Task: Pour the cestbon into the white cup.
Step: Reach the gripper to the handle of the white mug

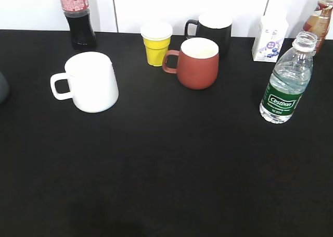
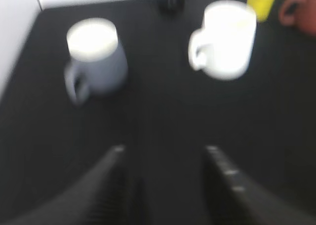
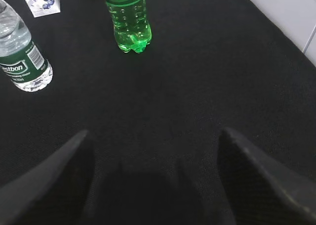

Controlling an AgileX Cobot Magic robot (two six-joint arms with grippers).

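The Cestbon bottle (image 1: 286, 80), clear with a green label and no cap, stands upright at the right of the black table; it also shows in the right wrist view (image 3: 22, 57) at the upper left. The white cup (image 1: 91, 82) stands at the left with its handle to the left; it also shows blurred in the left wrist view (image 2: 227, 39). My left gripper (image 2: 165, 151) is open and empty, well short of the white cup. My right gripper (image 3: 155, 133) is open and empty, to the right of the Cestbon bottle and nearer the camera. Neither gripper shows in the exterior view.
A cola bottle (image 1: 78, 15), a yellow cup (image 1: 156, 43), a brown mug (image 1: 196, 62), a black mug (image 1: 210, 28), a small carton (image 1: 269, 38) and an amber bottle (image 1: 320, 15) line the back. A grey mug (image 2: 96, 59) stands left of the white cup. A green bottle (image 3: 127, 17) stands right of the Cestbon.
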